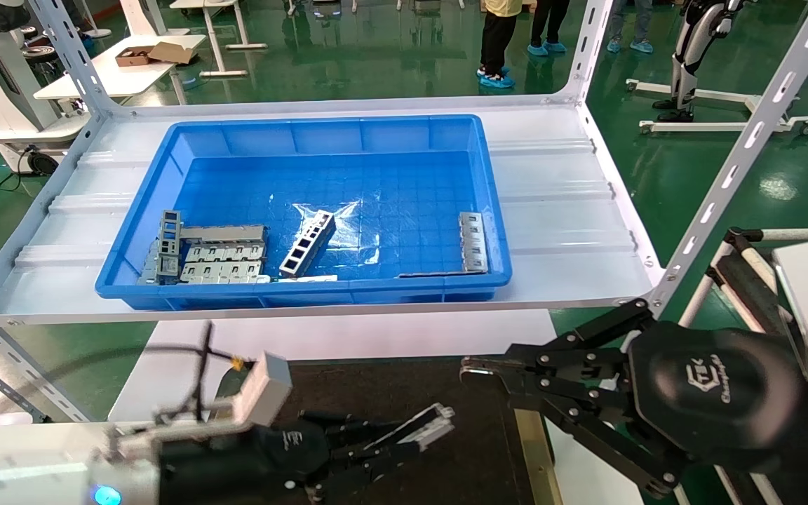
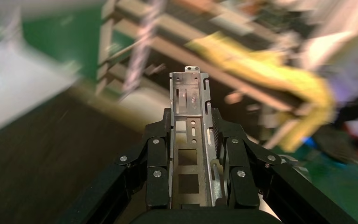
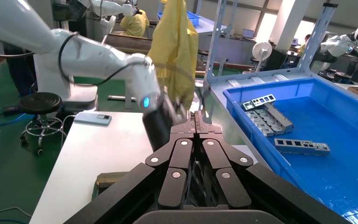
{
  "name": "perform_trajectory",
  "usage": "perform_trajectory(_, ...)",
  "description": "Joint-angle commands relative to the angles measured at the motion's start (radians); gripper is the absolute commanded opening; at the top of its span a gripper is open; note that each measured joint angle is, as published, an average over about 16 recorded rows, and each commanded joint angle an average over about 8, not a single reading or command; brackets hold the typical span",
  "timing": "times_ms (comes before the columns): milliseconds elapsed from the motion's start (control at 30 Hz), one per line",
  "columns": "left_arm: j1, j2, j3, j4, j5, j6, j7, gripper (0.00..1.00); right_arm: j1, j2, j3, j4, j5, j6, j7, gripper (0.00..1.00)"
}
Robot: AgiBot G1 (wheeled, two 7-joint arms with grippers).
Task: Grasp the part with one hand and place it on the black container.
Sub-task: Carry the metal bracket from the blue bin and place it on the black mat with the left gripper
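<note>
My left gripper (image 1: 411, 436) is shut on the part (image 1: 426, 423), a slim silver-grey channel bar with small cutouts, and holds it above the black container (image 1: 390, 393) at the bottom centre of the head view. In the left wrist view the part (image 2: 189, 121) lies lengthwise between the black fingers (image 2: 157, 149), its end sticking out past them. My right gripper (image 1: 474, 372) is shut and empty, hovering over the container's right side near its brass-coloured strip (image 1: 534, 449). Its jaws (image 3: 196, 122) are pressed together in the right wrist view, with my left arm (image 3: 121, 65) beyond them.
A deep blue bin (image 1: 306, 210) stands on the white shelf (image 1: 572, 210) behind the container. It holds flat slotted plates (image 1: 225, 261), a ladder-like bar (image 1: 308, 243) and another bar (image 1: 473, 242). Slanted shelf posts (image 1: 734, 168) flank the space. A white table (image 3: 102, 149) lies beside the container.
</note>
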Motion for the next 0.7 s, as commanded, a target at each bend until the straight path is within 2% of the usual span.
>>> perform_trajectory(33, 0.057, 0.000, 0.006, -0.037, 0.026, -0.096, -0.023, 0.00, 0.000, 0.000, 0.000, 0.000, 0.000, 0.000, 0.000, 0.00)
perform_trajectory(267, 0.148, 0.062, 0.026, -0.073, 0.097, -0.342, -0.097, 0.00, 0.000, 0.000, -0.001, 0.000, 0.000, 0.000, 0.000, 0.00)
perform_trajectory(700, 0.204, 0.246, 0.016, 0.016, 0.123, -0.703, -0.201, 0.00, 0.000, 0.001, -0.001, 0.000, 0.001, 0.001, -0.001, 0.00)
